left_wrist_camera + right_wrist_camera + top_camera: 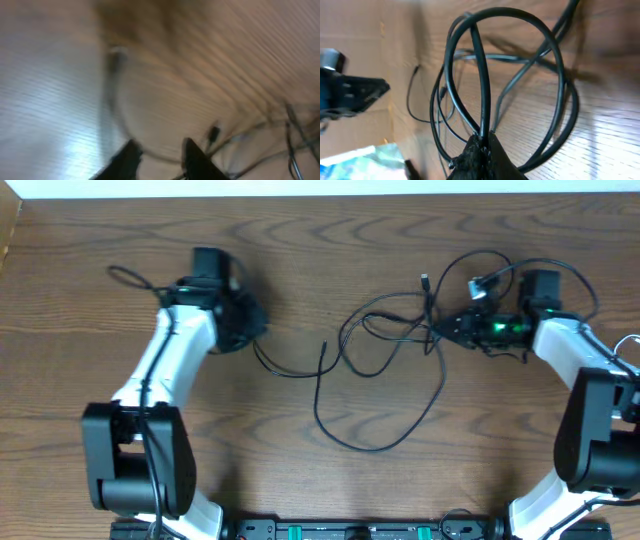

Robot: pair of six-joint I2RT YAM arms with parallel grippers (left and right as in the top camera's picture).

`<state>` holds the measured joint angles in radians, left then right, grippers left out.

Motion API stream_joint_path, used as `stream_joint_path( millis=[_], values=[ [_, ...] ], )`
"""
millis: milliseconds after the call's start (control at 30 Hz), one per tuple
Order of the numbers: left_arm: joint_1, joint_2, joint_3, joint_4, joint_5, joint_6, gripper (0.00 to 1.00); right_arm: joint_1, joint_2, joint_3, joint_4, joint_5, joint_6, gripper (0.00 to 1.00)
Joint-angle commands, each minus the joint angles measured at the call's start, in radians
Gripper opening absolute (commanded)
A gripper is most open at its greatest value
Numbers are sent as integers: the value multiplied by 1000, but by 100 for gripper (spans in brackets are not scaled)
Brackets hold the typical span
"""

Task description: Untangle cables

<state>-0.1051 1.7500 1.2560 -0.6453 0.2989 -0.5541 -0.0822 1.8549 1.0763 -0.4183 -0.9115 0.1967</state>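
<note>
Jaws tight on cables (482, 90) at right gripper (484, 146), apart at left gripper (160, 146)

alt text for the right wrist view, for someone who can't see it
The right end effector is shut on thin black cables that rise from it in wide overlapping loops above a brown wooden table.

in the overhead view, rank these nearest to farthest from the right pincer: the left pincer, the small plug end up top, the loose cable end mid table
From the right pincer, shut on the cables:
1. plug end, just up and left of it.
2. loose cable end, mid table.
3. left pincer, on the far left side.
</note>
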Motion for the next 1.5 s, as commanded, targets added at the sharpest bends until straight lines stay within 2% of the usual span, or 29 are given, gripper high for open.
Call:
stream_joint_path(
  millis=[0, 233, 467, 567, 833, 933, 1200, 1367, 1467],
  values=[
    [-114, -18, 4, 68, 33, 18, 48, 42, 2, 3, 3, 74, -6, 1],
    [-283, -18, 4, 224, -2, -119, 50, 37, 2, 3, -20, 166, 19, 1],
    [-396, -16, 4, 249, -135, -189, 50, 37, 2, 3, -31, 226, 19, 1],
    [-429, -5, 4, 275, -150, -194, 51, 37, 2, 3, -31, 229, 19, 1],
    [-483, 93, 5, 389, -151, -322, 51, 27, 2, 2, -44, 224, 18, 1],
    [-503, 134, 4, 443, -119, -323, 52, 27, 2, 2, -47, 224, 11, 1],
    [-558, 165, 5, 541, -116, -319, 64, 27, 2, 2, -50, 220, 11, 1],
    [-591, 165, 5, 565, -116, -210, 75, 32, 2, 2, -70, 163, -43, 1],
    [-595, 165, 5, 565, -117, -199, 77, 37, 2, 2, -86, 163, -72, 1]
  ],
)
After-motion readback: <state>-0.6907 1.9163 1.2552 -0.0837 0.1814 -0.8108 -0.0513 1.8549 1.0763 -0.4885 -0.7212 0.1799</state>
